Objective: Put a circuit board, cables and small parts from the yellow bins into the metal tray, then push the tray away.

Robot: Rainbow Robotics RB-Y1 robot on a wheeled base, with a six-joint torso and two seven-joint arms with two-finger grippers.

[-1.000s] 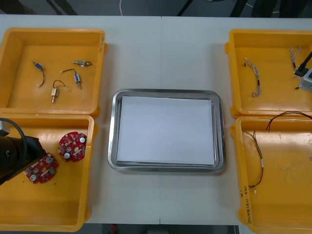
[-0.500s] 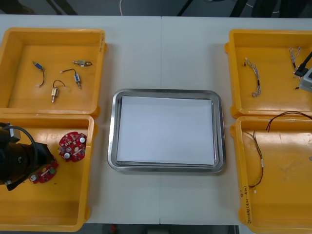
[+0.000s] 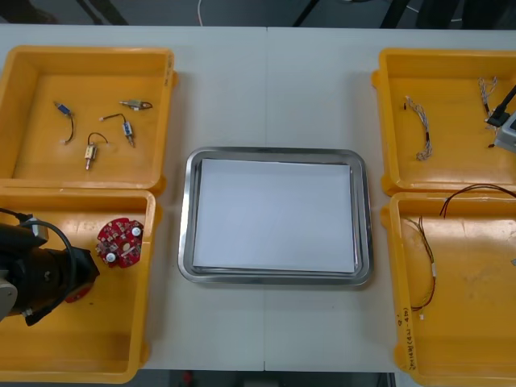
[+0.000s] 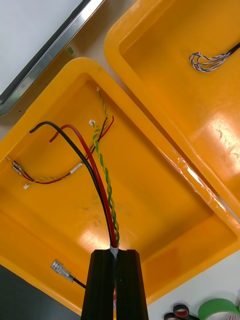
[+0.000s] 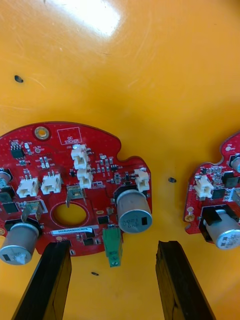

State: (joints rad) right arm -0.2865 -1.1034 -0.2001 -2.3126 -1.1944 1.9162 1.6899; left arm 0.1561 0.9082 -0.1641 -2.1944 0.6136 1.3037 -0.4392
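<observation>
Two red circuit boards flat, near-left yellow bin; cables pinched in right tool.

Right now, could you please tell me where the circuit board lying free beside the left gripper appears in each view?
Front view: the free board in the near left bin, on the tray side of the left gripper.
Left wrist view: the free board outside the open fingers, cut by the picture's edge.
Right wrist view: the right gripper holds cables over the near right bin instead.
Shared landmark: the second board, under the left gripper.
</observation>
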